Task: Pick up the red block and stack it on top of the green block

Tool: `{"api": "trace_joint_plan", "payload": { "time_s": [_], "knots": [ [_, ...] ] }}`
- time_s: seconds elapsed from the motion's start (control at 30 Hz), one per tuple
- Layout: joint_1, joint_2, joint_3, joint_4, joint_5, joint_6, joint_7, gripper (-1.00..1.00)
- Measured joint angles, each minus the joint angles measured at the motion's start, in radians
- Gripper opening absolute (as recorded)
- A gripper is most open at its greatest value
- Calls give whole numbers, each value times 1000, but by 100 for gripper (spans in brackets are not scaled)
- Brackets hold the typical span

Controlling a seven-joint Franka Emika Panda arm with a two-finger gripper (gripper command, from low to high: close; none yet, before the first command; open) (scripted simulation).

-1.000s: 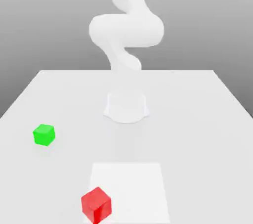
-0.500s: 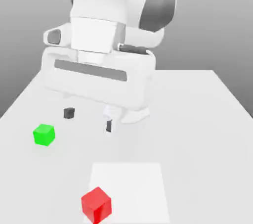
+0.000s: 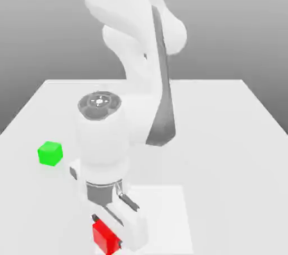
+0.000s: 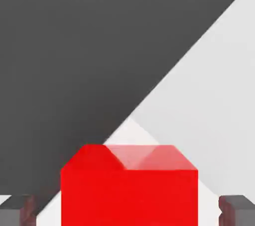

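We see the claw [image 3: 115,231] low over the near edge of the counter [image 3: 225,135], spread wide with the red block [image 3: 104,236] sitting between its fingers. In the hand view, the red block [image 4: 129,185] lies centred between the two dark fingertips [image 4: 238,210], with a gap on each side, so nothing is clasped. The block is a cube with no long axis; it rests flat on a paler square patch [image 3: 163,209], turned corner-on to the exterior view. The green block [image 3: 50,153] stands well apart, toward the exterior view's left.
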Motion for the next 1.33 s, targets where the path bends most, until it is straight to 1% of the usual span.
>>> {"api": "trace_joint_plan", "payload": {
  "time_s": [0.13, 0.3, 0.47, 0.6, 0.73, 0.87, 0.97, 1.0, 1.13, 1.23, 1.27, 1.33],
  "knots": [
    [0, 8, -1, 1, -2, 7, 2, -100],
    [-19, -145, 18, -27, 30, -118, -28, -100],
    [-117, -266, -93, -131, -51, -141, -104, -100],
    [-268, -365, -161, -221, -108, -147, -183, -100],
    [-365, -465, -224, -313, -131, -151, -287, -100],
    [-433, -564, -317, -405, -133, -153, -406, -100],
    [-480, -633, -396, -473, -124, -152, -501, -100],
    [-482, -625, -411, -483, -114, -135, -521, -100],
    [-445, -512, -449, -489, -46, -16, -580, -100],
    [-418, -404, -440, -487, 59, 86, -652, -100],
    [-411, -374, -438, -487, 98, 113, -679, 100],
    [-399, -374, -439, -487, 98, 113, -679, 100]
  ]
}}
